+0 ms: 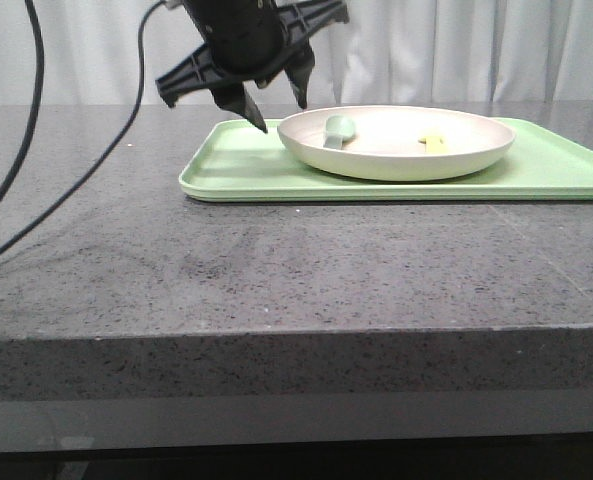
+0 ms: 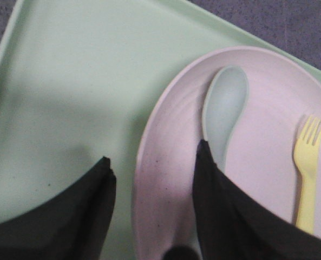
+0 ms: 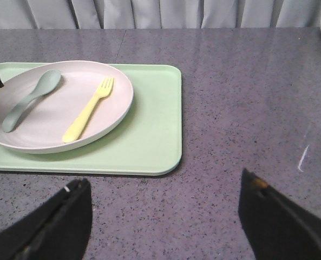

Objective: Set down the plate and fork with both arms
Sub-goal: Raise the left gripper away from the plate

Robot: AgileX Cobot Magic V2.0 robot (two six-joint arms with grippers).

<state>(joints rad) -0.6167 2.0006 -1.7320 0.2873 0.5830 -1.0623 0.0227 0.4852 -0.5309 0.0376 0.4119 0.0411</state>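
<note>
The cream-white plate point(image 1: 396, 170) sits on the light-green tray point(image 1: 246, 172). The yellow fork point(image 1: 434, 144) lies inside the plate beside a pale green spoon point(image 1: 338, 130). My left gripper point(image 1: 281, 115) is open just above the plate's left rim. In the left wrist view the gripper point(image 2: 155, 151) straddles the rim of the plate point(image 2: 268, 124): one finger is over the tray point(image 2: 68, 81), the other over the handle of the spoon point(image 2: 225, 105). The fork point(image 2: 307, 173) lies apart from them. My right gripper point(image 3: 164, 177) is open and empty over bare table, away from the plate point(image 3: 57, 122) and fork point(image 3: 90, 111).
The grey speckled table point(image 1: 276, 280) stretches in front of the tray to its near edge. Black cables point(image 1: 36, 150) hang at the left. White curtains close the back. In the right wrist view the tray point(image 3: 149, 135) lies beyond the fingers, with bare table point(image 3: 247, 108) beside it.
</note>
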